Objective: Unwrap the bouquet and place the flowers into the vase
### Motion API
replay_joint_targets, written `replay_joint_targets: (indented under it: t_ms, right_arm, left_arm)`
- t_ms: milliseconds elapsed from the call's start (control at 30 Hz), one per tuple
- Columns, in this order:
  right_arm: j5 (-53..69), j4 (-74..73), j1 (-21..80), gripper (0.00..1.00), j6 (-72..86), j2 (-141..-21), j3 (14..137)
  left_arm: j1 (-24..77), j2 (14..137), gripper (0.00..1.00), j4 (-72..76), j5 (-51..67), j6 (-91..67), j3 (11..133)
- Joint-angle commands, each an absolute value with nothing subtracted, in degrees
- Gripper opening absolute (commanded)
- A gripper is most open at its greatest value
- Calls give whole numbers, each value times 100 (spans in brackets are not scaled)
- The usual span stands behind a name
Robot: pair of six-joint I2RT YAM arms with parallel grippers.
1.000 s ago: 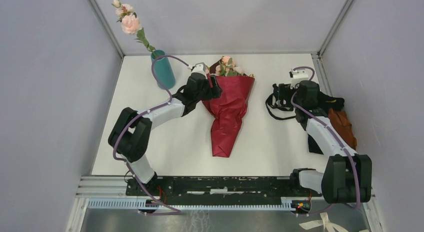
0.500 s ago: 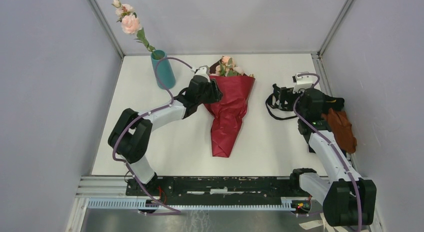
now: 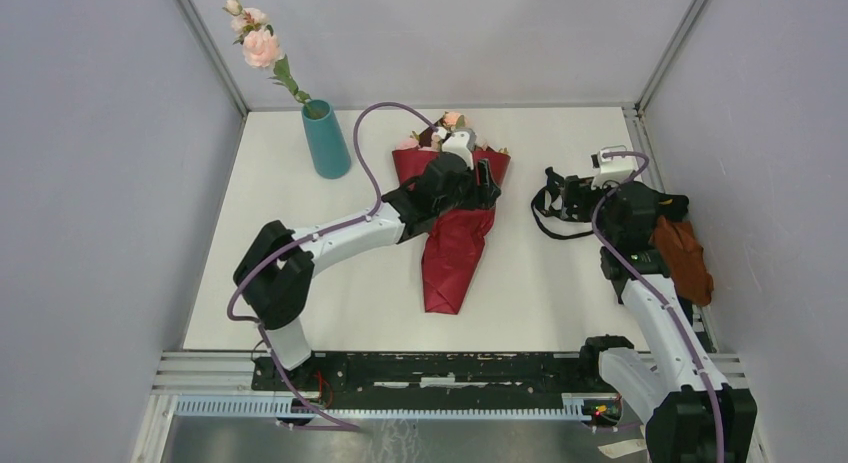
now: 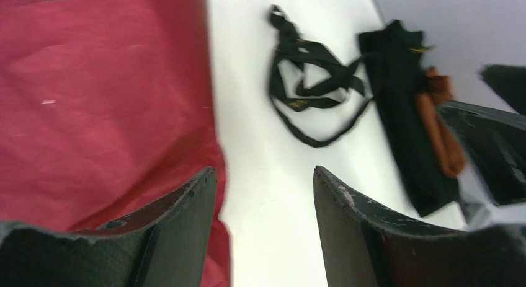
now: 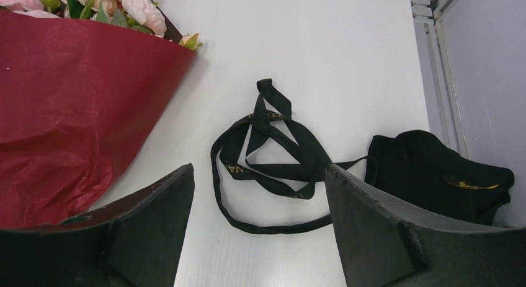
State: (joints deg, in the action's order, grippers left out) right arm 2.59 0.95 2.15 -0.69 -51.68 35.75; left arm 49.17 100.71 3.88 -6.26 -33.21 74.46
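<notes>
The bouquet's maroon paper cone (image 3: 452, 253) lies mid-table, its flowers (image 3: 450, 121) poking out at the far end. One pink rose (image 3: 262, 49) stands in the teal vase (image 3: 326, 138) at the back left. My left gripper (image 3: 484, 183) hovers open over the cone's right top edge; in the left wrist view the gripper (image 4: 265, 178) spans bare table beside the paper (image 4: 93, 101). The untied black ribbon (image 5: 273, 150) lies loose to the right of the bouquet. Just before it, my right gripper (image 5: 259, 175) is open and holds nothing, with the paper (image 5: 68, 107) to its left.
A black-and-orange cloth pile (image 3: 685, 253) sits at the right edge, by the right arm. Grey walls and metal frame posts close in the table on three sides. The ribbon (image 3: 550, 211) lies between bouquet and cloth.
My left arm has swung right, from the bouquet's left top edge across to its right top edge. The right arm has drawn back slightly, its gripper still by the ribbon.
</notes>
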Motion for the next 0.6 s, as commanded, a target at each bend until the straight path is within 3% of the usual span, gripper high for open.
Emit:
replay_joint_targets:
  t_ms: [0,267,567]
  right_arm:
    - [336,136,229,83,-9,-5188,3474]
    - [351,281,229,82,150,-5245,3253]
    - [330,273,229,82,138,-5197,3226]
  left_arm:
    - [4522,9721,65,-94,-1531,-2965,7195]
    - [3128,9400,65,798,-253,-3383,5944]
    - [3031,10088,64,1413,743,-3535,5941]
